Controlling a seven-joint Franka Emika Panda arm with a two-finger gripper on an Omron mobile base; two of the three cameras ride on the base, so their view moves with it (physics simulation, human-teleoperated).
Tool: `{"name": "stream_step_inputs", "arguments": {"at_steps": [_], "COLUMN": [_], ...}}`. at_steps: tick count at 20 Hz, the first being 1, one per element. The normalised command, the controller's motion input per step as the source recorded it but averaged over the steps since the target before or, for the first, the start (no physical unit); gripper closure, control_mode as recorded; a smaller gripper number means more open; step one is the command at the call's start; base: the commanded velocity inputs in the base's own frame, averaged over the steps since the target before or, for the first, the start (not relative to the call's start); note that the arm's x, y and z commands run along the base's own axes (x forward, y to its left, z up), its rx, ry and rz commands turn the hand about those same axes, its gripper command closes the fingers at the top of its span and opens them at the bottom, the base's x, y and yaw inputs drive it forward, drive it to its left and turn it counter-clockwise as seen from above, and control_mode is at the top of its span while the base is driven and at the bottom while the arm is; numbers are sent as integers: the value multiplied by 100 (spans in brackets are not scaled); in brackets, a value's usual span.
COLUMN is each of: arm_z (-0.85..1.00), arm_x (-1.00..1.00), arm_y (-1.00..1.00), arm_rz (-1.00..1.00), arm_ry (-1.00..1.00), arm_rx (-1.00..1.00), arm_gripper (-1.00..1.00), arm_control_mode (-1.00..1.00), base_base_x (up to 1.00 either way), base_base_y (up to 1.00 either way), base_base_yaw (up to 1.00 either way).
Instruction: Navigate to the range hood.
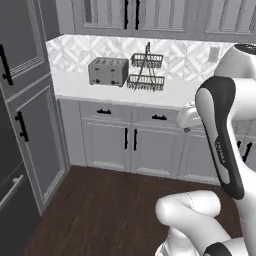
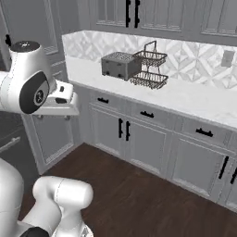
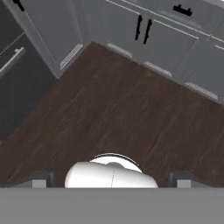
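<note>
My arm is folded up over the base, with the white hand (image 1: 187, 118) held at about counter height in front of the lower cabinets; the hand (image 2: 59, 101) also appears at the left of the right base view. In the hand view my gripper (image 3: 112, 179) points down at the dark wooden floor (image 3: 109, 109). Its two dark fingertips (image 3: 41, 178) stand far apart, so it is open with nothing between them.
A white counter (image 1: 100, 90) runs along the back wall and carries a silver toaster (image 1: 108, 71) and a two-tier wire basket (image 1: 146, 72). Grey lower cabinets (image 1: 130, 145) stand beneath it and upper cabinets (image 2: 134, 14) above. A tall cabinet (image 1: 30, 100) and a dark appliance front (image 1: 12, 200) close the left side.
</note>
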Motion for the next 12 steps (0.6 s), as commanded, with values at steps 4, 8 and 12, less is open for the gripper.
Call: {"name": "stream_step_inputs", "arguments": {"at_steps": [4,8,12], "arm_z": [0,0,0], "arm_x": [0,0,0], "arm_y": [0,0,0], "arm_rz": [0,0,0], "arm_ry": [0,0,0], "arm_rx": [0,0,0], "arm_gripper": [-100,-100,-100], "arm_control_mode": [100,100,100], "base_base_x": [-5,0,0], "base_base_y": [0,-13,-21], "base_base_yaw": [-99,-93,-90]}}
